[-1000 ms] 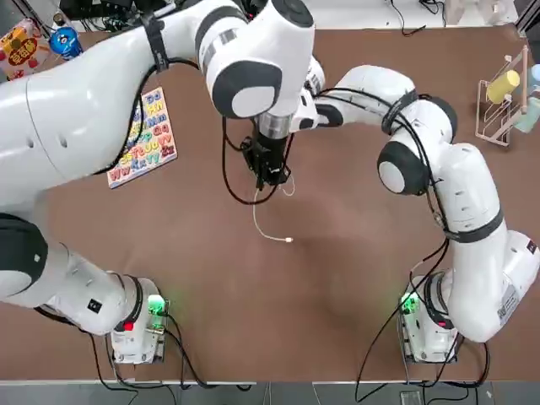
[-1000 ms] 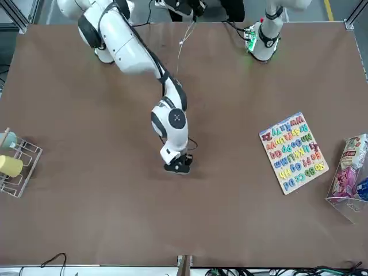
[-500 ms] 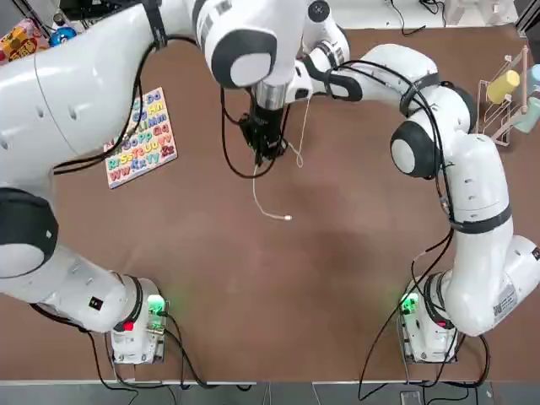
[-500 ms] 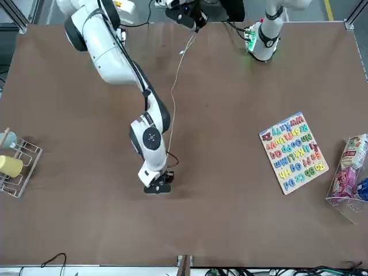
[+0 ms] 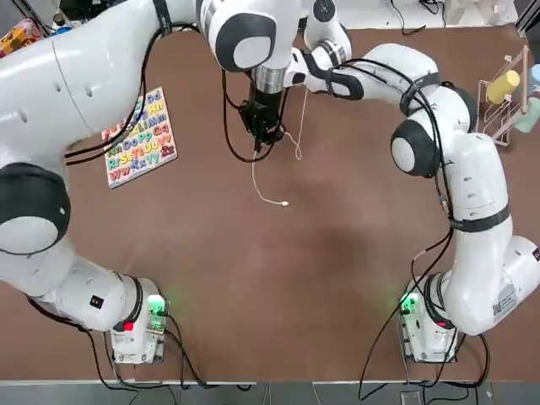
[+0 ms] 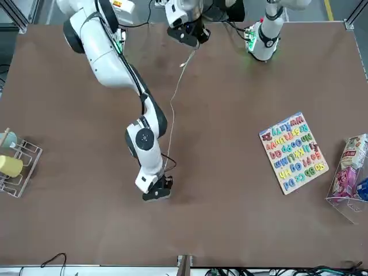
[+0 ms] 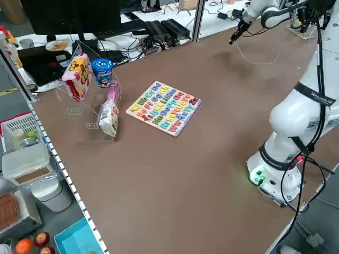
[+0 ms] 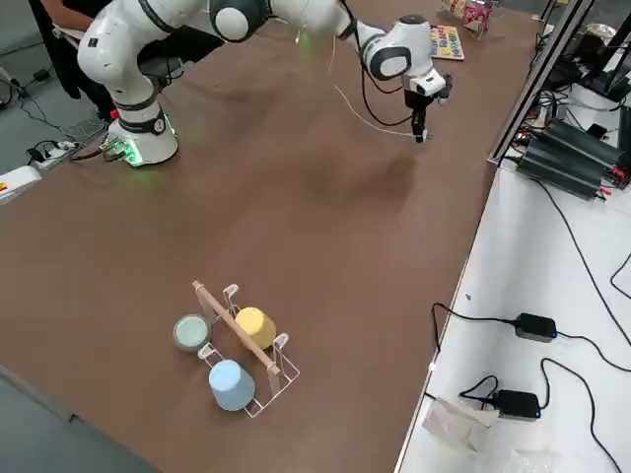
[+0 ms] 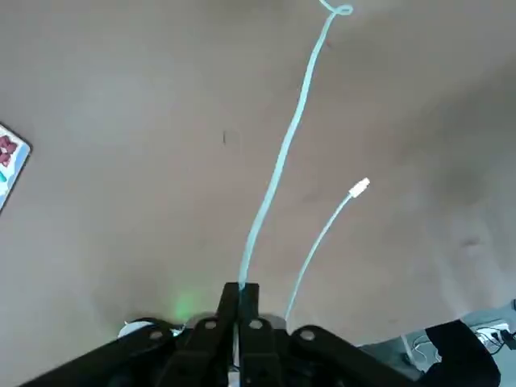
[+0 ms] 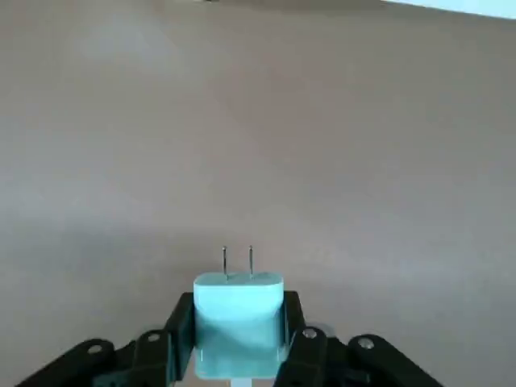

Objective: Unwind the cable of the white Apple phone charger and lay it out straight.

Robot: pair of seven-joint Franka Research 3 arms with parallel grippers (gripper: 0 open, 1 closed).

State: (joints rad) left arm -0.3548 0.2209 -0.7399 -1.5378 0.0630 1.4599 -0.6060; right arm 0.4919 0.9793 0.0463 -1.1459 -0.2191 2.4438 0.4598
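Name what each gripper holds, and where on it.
Right gripper: the charger's plug block, by its sides. Left gripper: the white cable, partway along.

Letter puzzle boards: one (image 6: pixel 294 152) seen
Wire racks: one (image 8: pixel 276 379) seen
Cups on rack: three (image 8: pixel 232 385) counted
Blue-lidded tubs: one (image 7: pixel 103 71) shown

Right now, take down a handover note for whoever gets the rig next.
Left pincer: shut on the cable, raised over the table.
Right pincer: shut on the white charger block, prongs outward, toward the table's far side from the arm bases.
Done: cable is off its coil for the most part, running between the pincers.
Left: a small loop remains in that run, and the connector end hangs free and curved; straighten both, lay everything down, release.
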